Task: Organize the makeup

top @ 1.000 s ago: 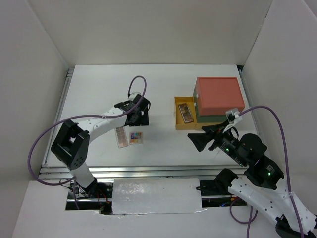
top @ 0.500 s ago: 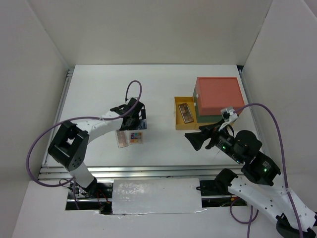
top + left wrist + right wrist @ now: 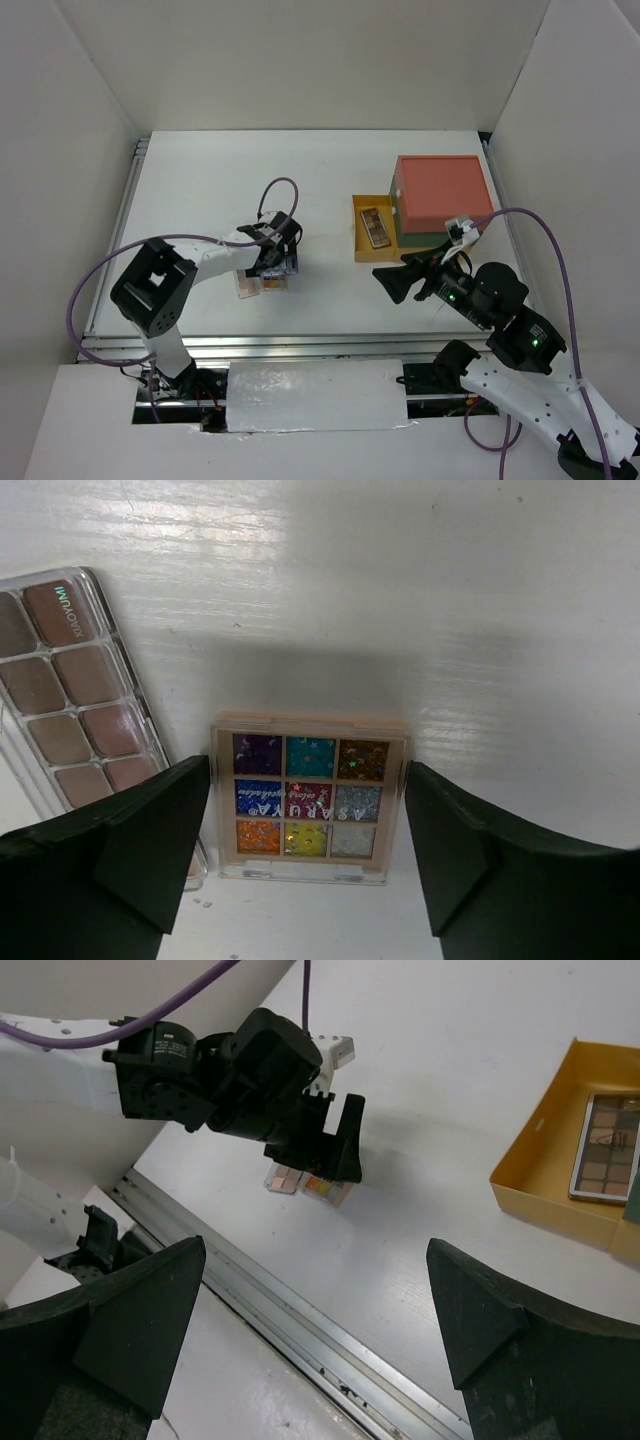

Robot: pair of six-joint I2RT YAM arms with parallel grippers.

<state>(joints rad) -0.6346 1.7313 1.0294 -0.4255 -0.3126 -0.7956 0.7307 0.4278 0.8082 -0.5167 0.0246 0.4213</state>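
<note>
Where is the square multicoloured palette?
Left wrist view: the multicoloured palette lies on the table between the left gripper's fingers, beside a long brown-pink palette.

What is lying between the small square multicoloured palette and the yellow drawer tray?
Nothing. Only bare white table separates the square palette from the yellow tray. This is clearest in the top view.

The left fingers (image 3: pixel 150 840) have come down to straddle the small square palette (image 3: pixel 308 798).
</note>
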